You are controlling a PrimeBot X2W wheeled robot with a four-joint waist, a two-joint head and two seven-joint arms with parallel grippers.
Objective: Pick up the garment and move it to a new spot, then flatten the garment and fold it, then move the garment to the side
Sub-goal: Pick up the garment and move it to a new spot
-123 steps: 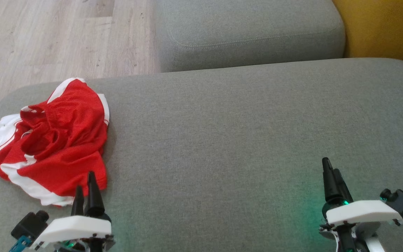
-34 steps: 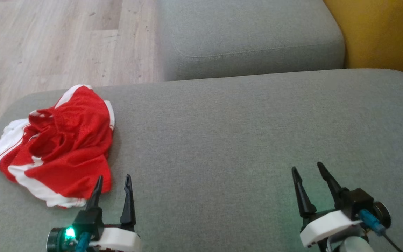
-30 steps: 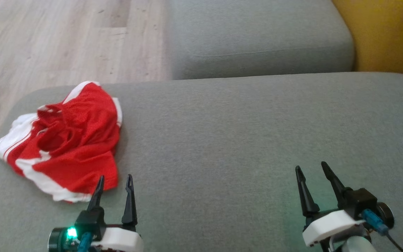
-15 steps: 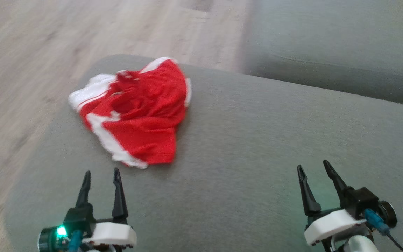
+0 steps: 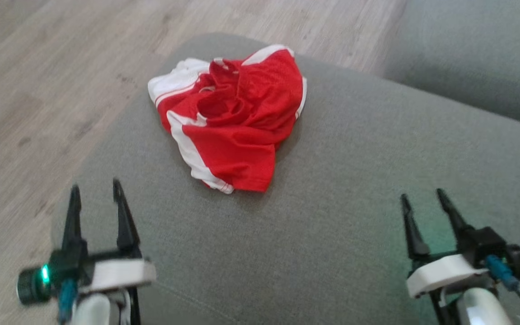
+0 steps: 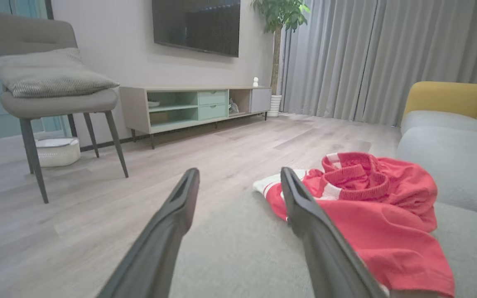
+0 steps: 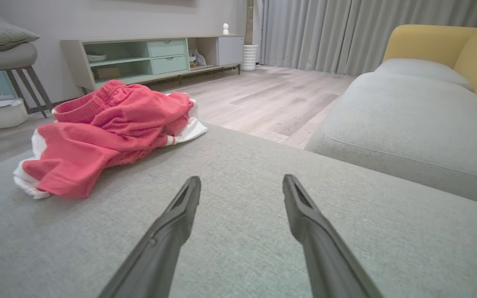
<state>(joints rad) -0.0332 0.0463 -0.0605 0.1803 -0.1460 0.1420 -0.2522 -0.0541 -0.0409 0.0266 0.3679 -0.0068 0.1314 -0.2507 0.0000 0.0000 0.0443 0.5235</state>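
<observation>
The garment (image 5: pixel 235 115) is a pair of red shorts with white side stripes, lying crumpled near the left end of a grey sofa cushion (image 5: pixel 332 216). From the left wrist it appears as the garment (image 6: pixel 371 207) ahead and to the right; from the right wrist, the garment (image 7: pixel 106 128) lies ahead to the left. My left gripper (image 5: pixel 96 192) stands open near the cushion's left edge, short of the cloth, with nothing between its fingers. My right gripper (image 5: pixel 422 196) is open too, hovering over bare cushion well to the right of the shorts.
Wooden floor (image 5: pixel 39 90) lies beyond the cushion's left and far edges. A second grey cushion (image 5: pixel 476 58) sits at the upper right, backed by a yellow sofa part (image 7: pixel 441 45). A chair (image 6: pixel 52 95) and a low cabinet (image 6: pixel 193 103) stand across the room.
The camera has turned left, so the shorts now sit nearer the picture's middle. Both grippers stand open; the shorts lie as before.
</observation>
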